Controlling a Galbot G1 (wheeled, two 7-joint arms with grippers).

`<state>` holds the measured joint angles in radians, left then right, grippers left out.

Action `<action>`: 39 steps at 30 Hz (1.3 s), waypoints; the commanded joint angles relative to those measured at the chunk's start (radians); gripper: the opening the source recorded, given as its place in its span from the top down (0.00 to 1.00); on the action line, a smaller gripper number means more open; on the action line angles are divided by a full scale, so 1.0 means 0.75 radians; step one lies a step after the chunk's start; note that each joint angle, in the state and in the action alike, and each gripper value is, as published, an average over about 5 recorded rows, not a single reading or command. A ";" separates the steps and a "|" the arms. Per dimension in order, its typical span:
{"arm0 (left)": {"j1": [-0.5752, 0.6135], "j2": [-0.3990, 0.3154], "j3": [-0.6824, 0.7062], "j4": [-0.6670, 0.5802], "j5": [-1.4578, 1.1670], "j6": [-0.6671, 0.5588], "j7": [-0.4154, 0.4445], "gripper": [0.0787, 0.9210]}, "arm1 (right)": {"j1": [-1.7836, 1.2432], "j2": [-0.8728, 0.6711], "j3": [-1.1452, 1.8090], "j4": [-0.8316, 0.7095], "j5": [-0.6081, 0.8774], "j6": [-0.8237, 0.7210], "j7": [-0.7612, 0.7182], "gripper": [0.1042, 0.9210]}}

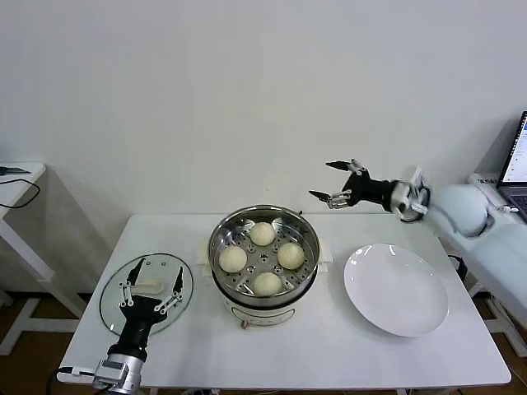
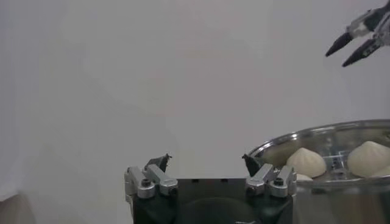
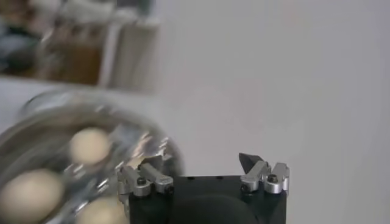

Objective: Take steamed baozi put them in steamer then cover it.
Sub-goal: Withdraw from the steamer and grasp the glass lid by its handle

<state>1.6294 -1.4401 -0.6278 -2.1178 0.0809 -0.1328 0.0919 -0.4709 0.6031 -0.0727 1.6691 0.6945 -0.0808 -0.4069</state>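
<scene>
White bench (image 1: 329, 346) against a plain white wall. The steamer (image 1: 263, 290) sits at bench centre on its cream base, uncovered, with all four steamed baozi (image 1: 263, 234) seated on the perforated tray, spaced apart in a ring; loading looks complete. The cover (image 1: 115, 309) lies flat on the bench to the left of the steamer, handle up, clear of the pot. The left gripper (image 1: 153, 284) is over the cover, fingers spread and pointing level, well above the cream handle; the lift is still to come, the one step left. The right gripper (image 1: 339, 183) is in the air beyond the steamer's far right, above the bench, fingers spread and empty, still moving. An empty white plate (image 1: 397, 290) sits right of the steamer.
</scene>
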 commanded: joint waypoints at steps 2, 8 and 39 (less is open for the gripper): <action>-0.049 -0.016 -0.005 0.087 -0.008 -0.077 -0.004 0.12 | -0.981 0.344 0.776 0.275 -0.103 0.291 0.458 0.12; -0.061 -0.016 -0.003 0.105 -0.011 -0.085 0.004 0.12 | -1.140 0.566 0.797 0.356 -0.232 0.378 0.551 0.12; -0.035 0.029 -0.258 0.539 1.692 -0.440 -0.472 0.12 | -1.331 0.846 0.811 0.285 -0.309 0.598 0.583 0.12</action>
<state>1.6044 -1.4339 -0.7112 -1.8803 0.7249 -0.3633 -0.0927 -1.4343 1.1936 0.5226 1.8872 0.4733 0.3429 0.0175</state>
